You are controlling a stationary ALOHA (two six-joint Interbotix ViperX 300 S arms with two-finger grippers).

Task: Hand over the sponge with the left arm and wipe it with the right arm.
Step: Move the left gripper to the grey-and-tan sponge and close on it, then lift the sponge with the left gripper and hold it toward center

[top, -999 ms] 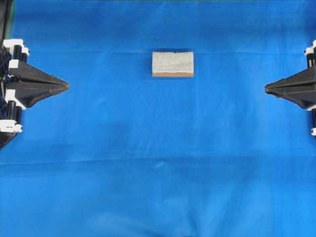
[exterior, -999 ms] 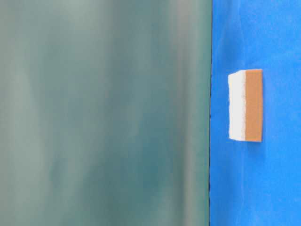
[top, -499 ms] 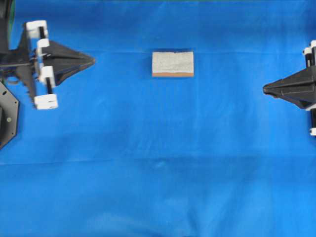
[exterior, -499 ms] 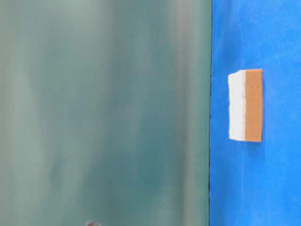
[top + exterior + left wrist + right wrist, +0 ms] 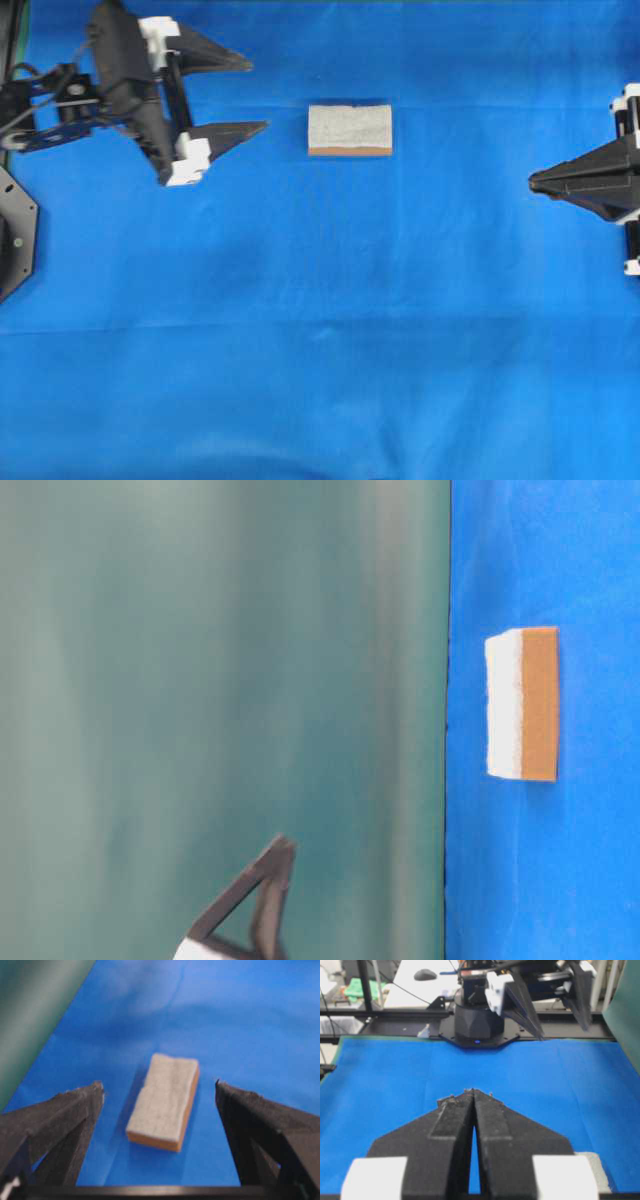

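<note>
left gripper [image 5: 258, 95]: spread wide | right gripper [image 5: 533, 181]: together, arm cropped | sponge [image 5: 350, 130]: seemingly untouched

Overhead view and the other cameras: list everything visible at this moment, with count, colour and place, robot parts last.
grey-white speckled rectangular sponge with an orange-brown layer: one, lying flat on the cloth, upper middle of the overhead view, touched by neither hand.
blue fabric table cloth: one, covering the whole work surface.
dark green backdrop panel: one, along the cloth's far edge, filling the left of the table-level view.
black hexagonal arm base: one, at the far end of the cloth in the right wrist view.
left black two-finger hand: one, open, upper left of the overhead view, pointing at the sponge, not yet reaching it.
right black two-finger hand: one, shut, at the right edge, empty.
</note>
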